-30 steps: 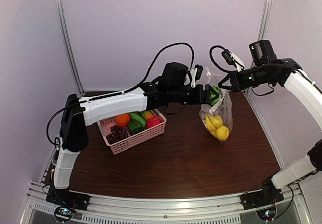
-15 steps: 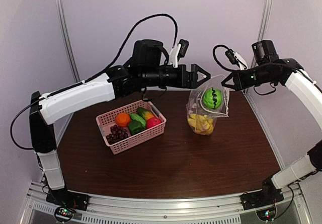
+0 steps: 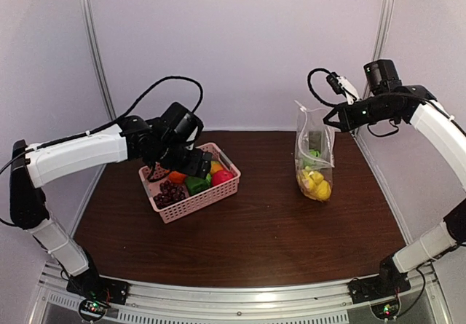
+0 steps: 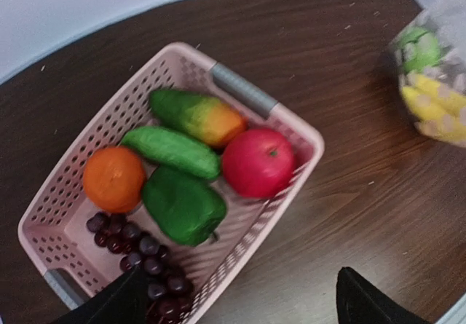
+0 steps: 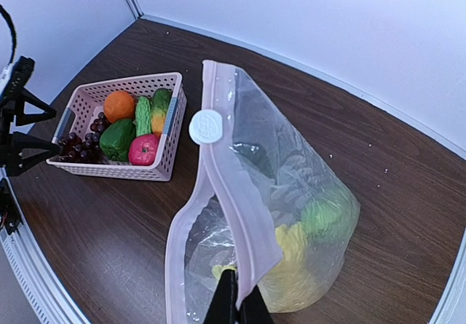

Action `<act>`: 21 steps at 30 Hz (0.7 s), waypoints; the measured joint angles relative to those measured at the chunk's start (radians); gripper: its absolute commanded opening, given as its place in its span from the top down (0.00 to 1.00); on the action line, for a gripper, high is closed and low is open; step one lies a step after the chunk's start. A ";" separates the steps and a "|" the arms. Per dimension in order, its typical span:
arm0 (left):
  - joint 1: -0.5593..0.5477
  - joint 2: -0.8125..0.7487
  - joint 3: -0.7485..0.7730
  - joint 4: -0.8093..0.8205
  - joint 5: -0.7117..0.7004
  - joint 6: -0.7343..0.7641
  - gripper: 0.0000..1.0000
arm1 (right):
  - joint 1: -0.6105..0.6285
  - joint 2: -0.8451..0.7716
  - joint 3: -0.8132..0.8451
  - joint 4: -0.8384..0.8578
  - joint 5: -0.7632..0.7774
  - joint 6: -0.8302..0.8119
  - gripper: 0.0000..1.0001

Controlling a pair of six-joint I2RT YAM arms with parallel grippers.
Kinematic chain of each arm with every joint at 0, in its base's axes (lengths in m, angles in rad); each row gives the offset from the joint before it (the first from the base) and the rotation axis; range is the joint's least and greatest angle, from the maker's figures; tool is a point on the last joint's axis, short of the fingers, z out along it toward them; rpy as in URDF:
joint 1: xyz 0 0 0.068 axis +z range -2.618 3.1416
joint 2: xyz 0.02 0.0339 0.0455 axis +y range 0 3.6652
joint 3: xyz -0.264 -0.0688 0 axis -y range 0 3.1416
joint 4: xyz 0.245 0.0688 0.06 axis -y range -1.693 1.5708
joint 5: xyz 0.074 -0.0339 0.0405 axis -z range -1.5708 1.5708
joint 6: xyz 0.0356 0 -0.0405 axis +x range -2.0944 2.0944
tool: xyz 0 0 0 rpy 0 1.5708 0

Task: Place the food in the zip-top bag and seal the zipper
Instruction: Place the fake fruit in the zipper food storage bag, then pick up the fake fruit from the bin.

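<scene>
The zip-top bag [image 3: 314, 156] hangs upright with its bottom on the table, holding yellow fruit [image 3: 315, 182] and a green piece [image 5: 324, 215]. Its mouth is open. My right gripper [image 5: 237, 303] is shut on the zipper strip [image 5: 237, 200], and the white slider [image 5: 206, 127] sits at the far end. The pink basket [image 4: 240, 91] holds an orange [image 4: 113, 178], a cucumber [image 4: 171, 149], a green pepper [image 4: 182, 204], a red apple [image 4: 257, 162] and grapes [image 4: 138, 255]. My left gripper [image 4: 240, 311] is open and empty above the basket's near edge [image 3: 191, 200].
A green-and-orange fruit [image 4: 196, 116] also lies in the basket. Grey handles [image 4: 244, 89] sit on the basket's short sides. White walls and metal posts [image 3: 95, 54] close the table at the back and sides.
My left arm has swung back from the bag, lowered over the basket, and is empty. The green piece has dropped deeper into the bag. The right gripper has held still.
</scene>
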 measured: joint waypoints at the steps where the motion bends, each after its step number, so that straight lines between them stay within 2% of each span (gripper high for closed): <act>1: 0.019 0.005 -0.019 -0.034 -0.008 -0.008 0.13 | 0.001 0.001 -0.004 0.002 0.004 -0.001 1.00; 4: 0.093 0.026 -0.063 -0.121 -0.023 -0.031 0.13 | 0.005 -0.031 -0.045 0.030 0.013 0.003 1.00; 10: 0.184 0.117 -0.055 -0.167 -0.074 -0.051 0.08 | 0.005 -0.062 -0.068 0.042 0.014 0.009 1.00; 21: 0.305 0.336 0.028 -0.043 -0.059 -0.047 0.09 | 0.005 -0.098 -0.133 0.075 0.013 0.016 1.00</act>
